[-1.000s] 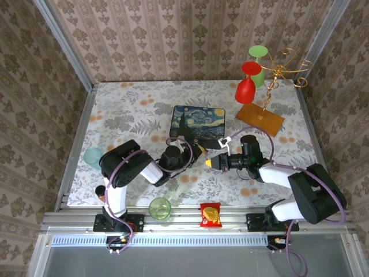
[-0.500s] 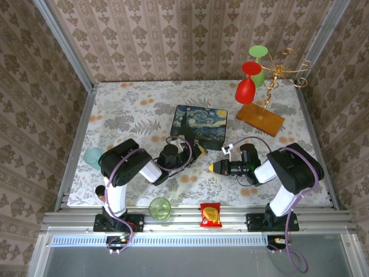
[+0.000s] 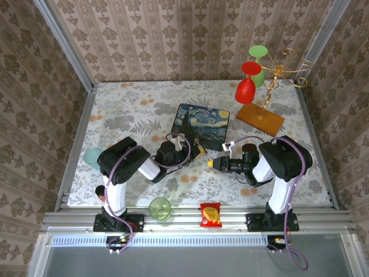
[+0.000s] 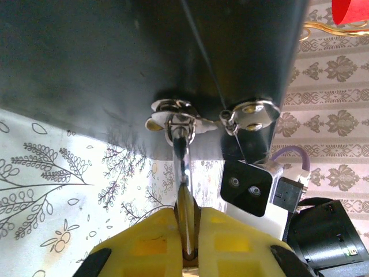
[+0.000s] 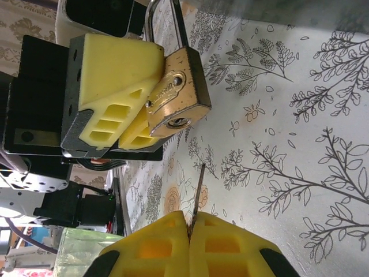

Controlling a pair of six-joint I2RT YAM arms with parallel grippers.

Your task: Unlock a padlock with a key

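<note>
Top external view: the desk (image 3: 127, 109) carries a floral-patterned cover. A flat painted box (image 3: 202, 122) in blue and yellow lies near its centre. A wooden-based gold wire stand (image 3: 262, 118) sits at the far right, with a red glass (image 3: 245, 89) and a green glass (image 3: 258, 75) hanging upside down from it. A teal cup (image 3: 91, 156) stands at the left edge. A green cup (image 3: 159, 208) and a red snack packet (image 3: 210, 214) lie along the near edge.

Both arms reach inward and meet just in front of the box. The left hand (image 3: 198, 151) sits at the near edge of the box. The right hand (image 3: 213, 164) faces it from the right, close to it but apart.

Right wrist view: the yellow pads of the left hand are clamped on the padlock (image 5: 176, 98). This is a small brass body held above the desk. Its keyhole face is turned toward the right hand, and its thin silver shackle rises out of the top of the frame. The right hand's pads are pressed together on the key (image 5: 199, 187), and only the narrow blade projects from between them. The blade points toward the padlock. Its tip stops just short of the keyhole face, with a visible gap, so the key is not inserted.

Left wrist view: the shackle runs from between the left hand's pads up to a silver latch (image 4: 173, 115) on the dark side wall of the box. Whether the shackle passes through the latch cannot be determined.
</note>
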